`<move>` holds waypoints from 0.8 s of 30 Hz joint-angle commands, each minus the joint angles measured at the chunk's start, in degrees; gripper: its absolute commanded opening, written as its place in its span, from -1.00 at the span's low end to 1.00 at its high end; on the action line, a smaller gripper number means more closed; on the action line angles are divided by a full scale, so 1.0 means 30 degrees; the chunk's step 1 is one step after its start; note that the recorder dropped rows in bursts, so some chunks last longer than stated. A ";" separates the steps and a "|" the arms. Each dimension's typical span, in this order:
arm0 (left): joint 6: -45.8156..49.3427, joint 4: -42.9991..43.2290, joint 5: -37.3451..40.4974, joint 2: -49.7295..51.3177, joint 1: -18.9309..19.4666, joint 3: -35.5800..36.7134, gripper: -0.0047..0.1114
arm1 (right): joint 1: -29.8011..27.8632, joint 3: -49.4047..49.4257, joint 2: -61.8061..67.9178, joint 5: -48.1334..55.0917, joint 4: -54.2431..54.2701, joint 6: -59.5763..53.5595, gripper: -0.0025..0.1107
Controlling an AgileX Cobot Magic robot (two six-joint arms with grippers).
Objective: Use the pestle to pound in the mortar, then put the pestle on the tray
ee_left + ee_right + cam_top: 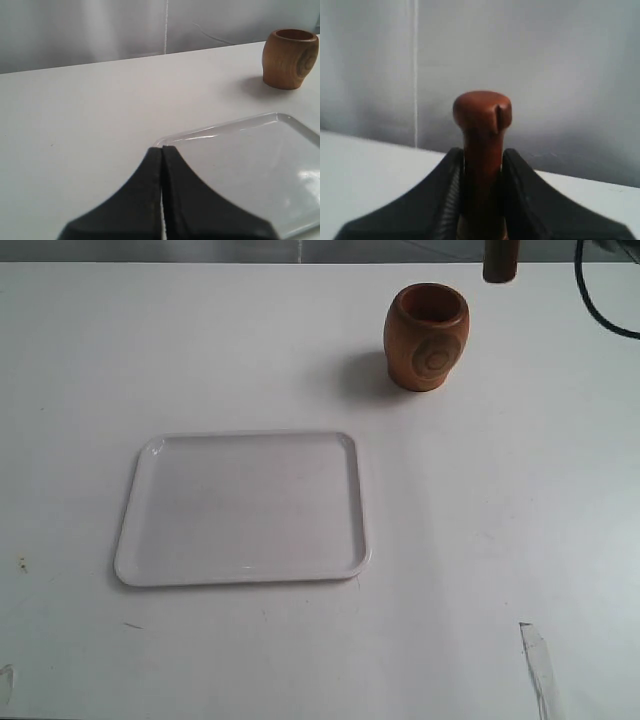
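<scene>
My right jaws are clamped tight on the narrow handle of the pestle (481, 112), its small knob sticking out past them. Its thick end hangs in the air over the far edge of the desk (500, 540), toward the right corner, not touching the mortar (426, 337). The mortar stands upright near the far edge, right of the middle. The tray (245, 505) lies flat mid-desk, somewhat toward the left edge, well apart from the mortar. My left jaws are pressed together on nothing, high above the desk and well short of the tray.

The pestle (499, 261) mostly beyond the exterior view's top edge, only its thick end visible.
</scene>
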 commanded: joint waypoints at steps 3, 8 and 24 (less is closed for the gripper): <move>-0.0157 -0.0140 -0.0058 -0.0023 -0.0148 0.0011 -0.92 | 0.0047 -0.0109 0.0016 -0.3282 -1.0749 1.1154 -0.96; -0.0157 -0.0140 -0.0058 -0.0023 -0.0148 0.0011 -0.92 | 0.0047 -0.0069 0.0648 -0.5089 -1.6053 1.4917 -0.96; -0.0157 -0.0140 -0.0058 -0.0023 -0.0148 0.0011 -0.92 | -0.0560 0.0556 0.5345 -1.0879 -1.6081 1.5494 -0.96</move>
